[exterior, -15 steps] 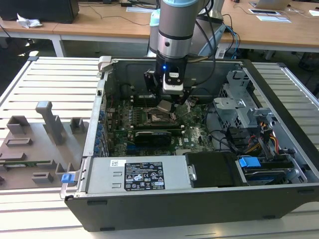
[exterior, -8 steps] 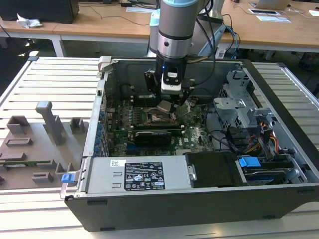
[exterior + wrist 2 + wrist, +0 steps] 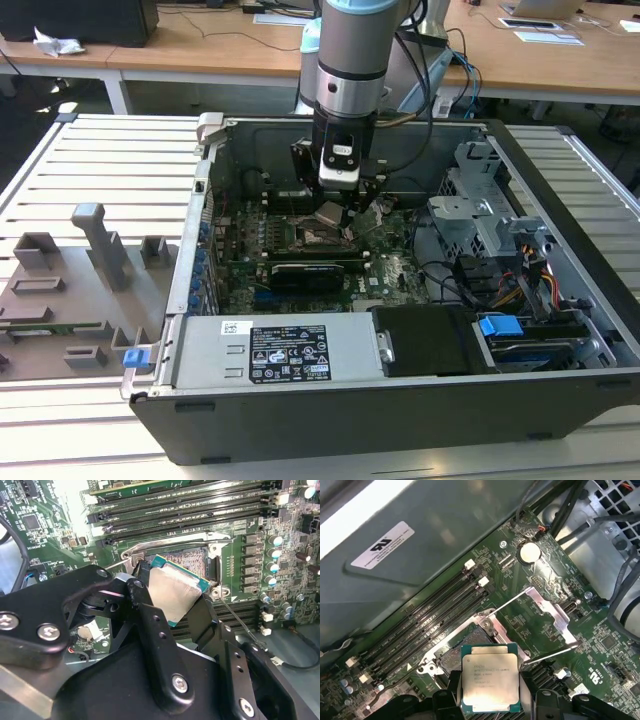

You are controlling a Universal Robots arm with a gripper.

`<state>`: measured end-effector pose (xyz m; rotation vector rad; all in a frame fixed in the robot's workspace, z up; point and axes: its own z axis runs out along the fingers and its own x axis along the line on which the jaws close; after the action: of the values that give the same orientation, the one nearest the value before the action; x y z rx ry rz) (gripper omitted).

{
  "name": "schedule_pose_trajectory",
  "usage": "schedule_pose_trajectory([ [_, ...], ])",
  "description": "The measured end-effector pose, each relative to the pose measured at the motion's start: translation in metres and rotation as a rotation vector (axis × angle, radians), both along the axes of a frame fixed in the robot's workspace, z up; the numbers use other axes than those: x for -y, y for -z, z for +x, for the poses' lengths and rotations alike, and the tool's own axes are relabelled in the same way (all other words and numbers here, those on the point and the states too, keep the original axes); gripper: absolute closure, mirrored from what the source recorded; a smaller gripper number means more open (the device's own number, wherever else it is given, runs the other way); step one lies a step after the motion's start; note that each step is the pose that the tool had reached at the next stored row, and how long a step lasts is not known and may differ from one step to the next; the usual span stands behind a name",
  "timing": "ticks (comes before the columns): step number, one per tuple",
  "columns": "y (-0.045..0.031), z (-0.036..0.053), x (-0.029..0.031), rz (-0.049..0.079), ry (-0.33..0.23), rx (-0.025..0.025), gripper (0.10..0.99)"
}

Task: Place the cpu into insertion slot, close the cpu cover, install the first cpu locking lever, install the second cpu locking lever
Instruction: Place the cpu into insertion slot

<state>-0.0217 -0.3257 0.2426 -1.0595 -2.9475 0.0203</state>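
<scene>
Exterior view puts a pale slatted tabletop (image 3: 100,160) under an open computer case (image 3: 400,410), with a grey fixture tray (image 3: 60,310) lying beside the case on the exterior view's left. The arm (image 3: 352,60) reaches down into the case over the green motherboard (image 3: 240,265). Long black memory slots (image 3: 435,615) run along one side of the socket area in the first wrist view. Next to them, on the far side of the socket, the cpu cover (image 3: 555,617) is swung open, its silver frame and square window clear of the socket. A thin wire lever (image 3: 240,622) slants away from one socket corner in the second wrist view. The insertion slot (image 3: 462,642) sits uncovered, its black bed and metal rim partly visible in both wrist views (image 3: 192,560). The jaws are closed on the cpu (image 3: 490,677), gripping it by two opposite edges with its silver-grey face up. In the second wrist view the cpu (image 3: 172,592) is tilted and overlaps one side of the slot, not seated in it; whether its lower edge touches the rim cannot be told.
</scene>
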Motion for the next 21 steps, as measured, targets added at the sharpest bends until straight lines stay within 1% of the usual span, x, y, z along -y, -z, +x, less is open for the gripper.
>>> schedule_pose_trajectory([
  [2, 0.0001, 0.0000, 0.0000, -0.001, 0.023, 0.0000, 0.541],
  [3, 0.0002, 0.0000, 0.0000, -0.002, 0.052, 0.0000, 0.541],
  [5, 0.0003, 0.0000, 0.0000, -0.003, 0.084, 0.0000, 0.541],
  [17, 0.0003, 0.0000, 0.0000, -0.003, 0.160, -0.0001, 0.541],
  [21, 0.0003, 0.0000, 0.0000, -0.003, 0.194, -0.0001, 0.541],
])
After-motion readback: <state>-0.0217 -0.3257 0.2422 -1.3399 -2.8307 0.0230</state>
